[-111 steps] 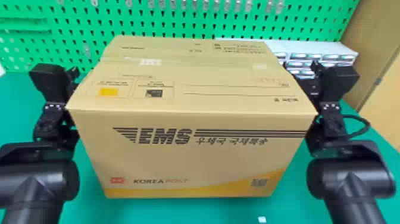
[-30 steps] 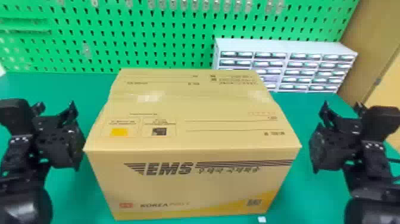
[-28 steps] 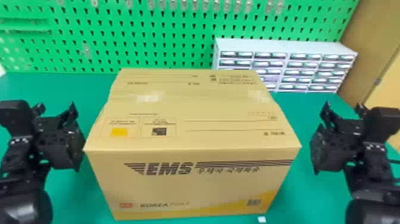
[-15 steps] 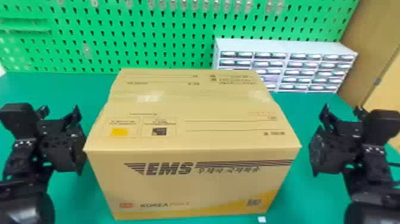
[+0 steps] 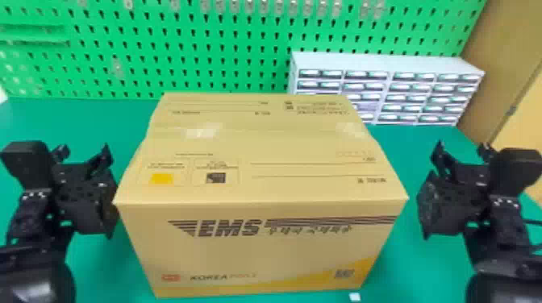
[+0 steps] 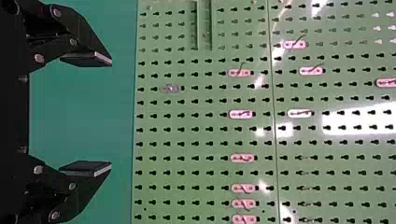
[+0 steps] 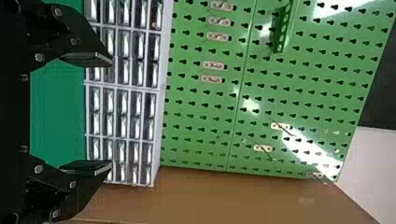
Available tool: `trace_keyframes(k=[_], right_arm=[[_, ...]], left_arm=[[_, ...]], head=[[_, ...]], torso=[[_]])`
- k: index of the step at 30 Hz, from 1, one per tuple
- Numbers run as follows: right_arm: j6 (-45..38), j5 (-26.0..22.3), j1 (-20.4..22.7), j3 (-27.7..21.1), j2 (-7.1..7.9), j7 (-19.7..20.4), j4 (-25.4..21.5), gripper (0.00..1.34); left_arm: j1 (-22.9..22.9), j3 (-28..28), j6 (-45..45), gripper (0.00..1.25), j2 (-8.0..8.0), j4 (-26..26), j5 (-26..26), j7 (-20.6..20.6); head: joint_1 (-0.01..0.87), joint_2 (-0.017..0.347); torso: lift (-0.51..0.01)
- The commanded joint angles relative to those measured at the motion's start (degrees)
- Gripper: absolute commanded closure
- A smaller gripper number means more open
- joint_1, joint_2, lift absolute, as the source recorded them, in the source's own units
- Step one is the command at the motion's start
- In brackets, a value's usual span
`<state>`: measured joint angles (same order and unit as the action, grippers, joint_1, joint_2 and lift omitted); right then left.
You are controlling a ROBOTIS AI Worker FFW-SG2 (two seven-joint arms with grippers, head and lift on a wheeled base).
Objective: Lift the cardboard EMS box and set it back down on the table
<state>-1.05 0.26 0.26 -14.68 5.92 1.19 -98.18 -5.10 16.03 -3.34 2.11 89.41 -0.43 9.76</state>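
EMS box [image 5: 258, 250] on table [image 5: 72, 121], 2 open claws [image 5: 84, 155]

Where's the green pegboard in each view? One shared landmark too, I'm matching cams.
Head view: pegboard runs across the back, behind the EMS box and the drawer cabinet.
Left wrist view: pegboard lies ahead of the left hand, past a strip of table.
Right wrist view: pegboard lies ahead of the right hand, beyond the drawer cabinet.
Shared landmark: green table, on the near side of the pegboard.
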Motion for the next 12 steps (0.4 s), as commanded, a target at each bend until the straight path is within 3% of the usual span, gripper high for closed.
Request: trace_keyframes(k=[1, 12], right_arm=[[0.0, -0.1, 0.1, -0.1, -0.03, 0.0, 0.0, 0.48], [0.0, -0.3, 0.3, -0.2, -0.03, 0.0, -0.1, 0.48]], left_arm=[[-0.1, 0.1, 0.0, 0.46, 0.00, 0.0, 0.1, 0.0], [-0.1, -0.1, 0.0, 0.46, 0.00, 0.1, 0.2, 0.0]], head=[[0.678, -0.014], [0.678, -0.014]], torso=[[-0.105], [-0.105]])
